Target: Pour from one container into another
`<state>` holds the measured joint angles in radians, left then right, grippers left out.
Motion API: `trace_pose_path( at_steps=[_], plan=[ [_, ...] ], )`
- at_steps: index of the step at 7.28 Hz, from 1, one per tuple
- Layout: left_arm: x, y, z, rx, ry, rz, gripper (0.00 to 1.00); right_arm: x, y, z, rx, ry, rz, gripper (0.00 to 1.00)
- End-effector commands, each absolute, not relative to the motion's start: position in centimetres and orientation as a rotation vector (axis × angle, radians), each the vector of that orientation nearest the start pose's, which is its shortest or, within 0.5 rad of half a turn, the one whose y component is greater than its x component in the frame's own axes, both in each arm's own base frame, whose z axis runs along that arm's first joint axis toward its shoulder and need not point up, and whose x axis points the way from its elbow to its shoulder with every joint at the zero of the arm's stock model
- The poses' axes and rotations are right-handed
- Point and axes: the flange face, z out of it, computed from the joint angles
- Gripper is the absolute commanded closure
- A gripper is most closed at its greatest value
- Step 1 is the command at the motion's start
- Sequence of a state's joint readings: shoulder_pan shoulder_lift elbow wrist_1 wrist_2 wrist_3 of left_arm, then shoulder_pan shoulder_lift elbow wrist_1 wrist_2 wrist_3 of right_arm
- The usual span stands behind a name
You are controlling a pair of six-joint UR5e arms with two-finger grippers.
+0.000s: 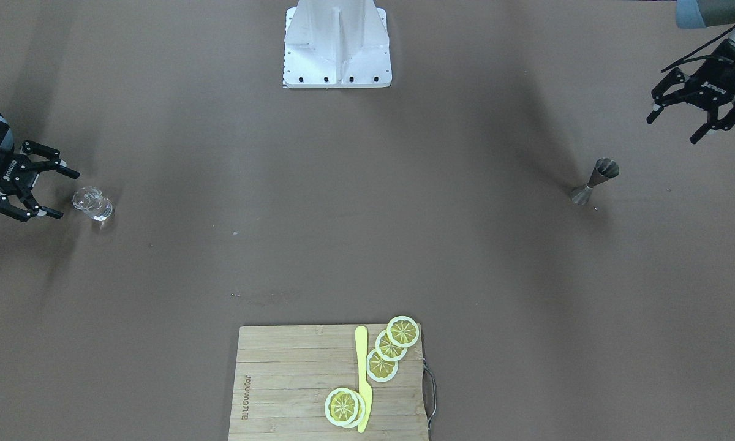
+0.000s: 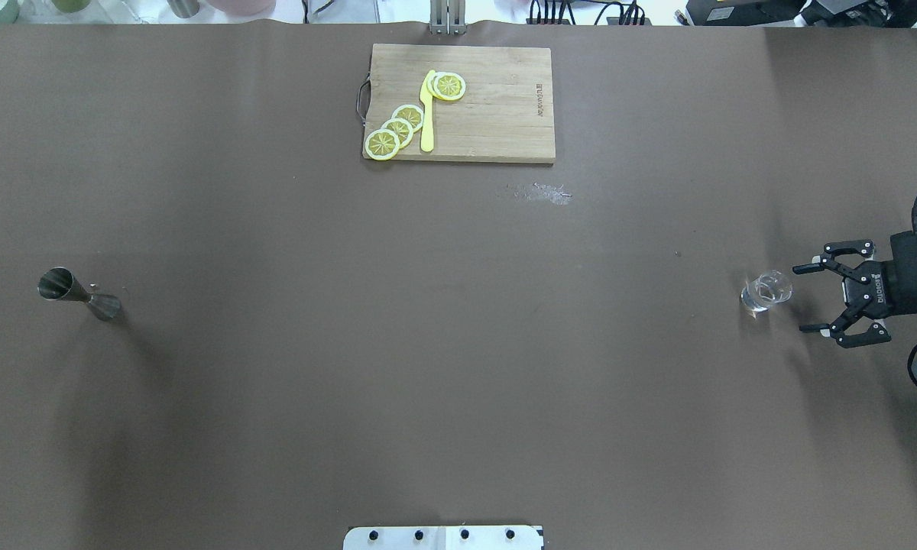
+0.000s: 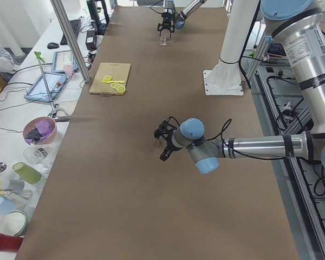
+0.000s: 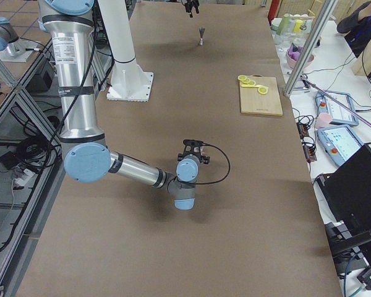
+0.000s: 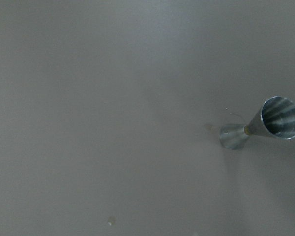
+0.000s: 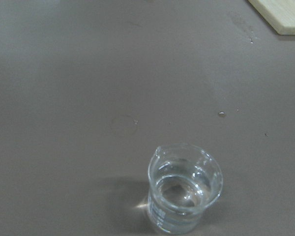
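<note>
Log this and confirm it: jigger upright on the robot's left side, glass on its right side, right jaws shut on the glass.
One point is wrong: the right gripper has its jaws open, short of the glass and not touching it, as the overhead exterior view shows. The jigger and the sides are as stated.

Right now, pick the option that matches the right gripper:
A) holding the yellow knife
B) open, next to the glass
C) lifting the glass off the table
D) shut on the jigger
B: the right gripper has its fingers spread wide, and the glass stands ungripped just ahead of the fingertips.
</note>
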<state>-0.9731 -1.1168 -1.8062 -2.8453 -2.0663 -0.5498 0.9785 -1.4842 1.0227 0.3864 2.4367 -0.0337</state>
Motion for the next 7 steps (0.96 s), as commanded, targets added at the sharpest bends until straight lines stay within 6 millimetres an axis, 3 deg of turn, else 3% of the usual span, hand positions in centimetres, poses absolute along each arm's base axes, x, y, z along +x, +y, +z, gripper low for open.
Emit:
trace_pose_path(
  at_steps=[1,2,4,5,7],
  plan=[
    [13.3,-27.7,58.4,0.794,0.939,0.325,0.02,-21.6,-41.4,66.4,1.211,-1.115,-1.141,0.02],
    [13.6,-26.1,58.8,0.829,0.937,0.343,0.02,-22.0,-41.8,66.0,1.216,-1.117,-1.142,0.02],
    [13.6,-24.9,59.0,0.936,0.982,0.296,0.02,-23.4,-43.9,65.9,1.210,-1.117,-1.137,0.02],
    [12.2,-24.0,58.2,0.947,1.115,0.162,0.02,-23.6,-44.2,65.9,1.209,-1.113,-1.133,0.02],
    [12.7,-23.7,59.5,0.923,1.130,0.100,0.02,-23.5,-44.1,66.0,1.205,-1.115,-1.133,0.03]
  ],
)
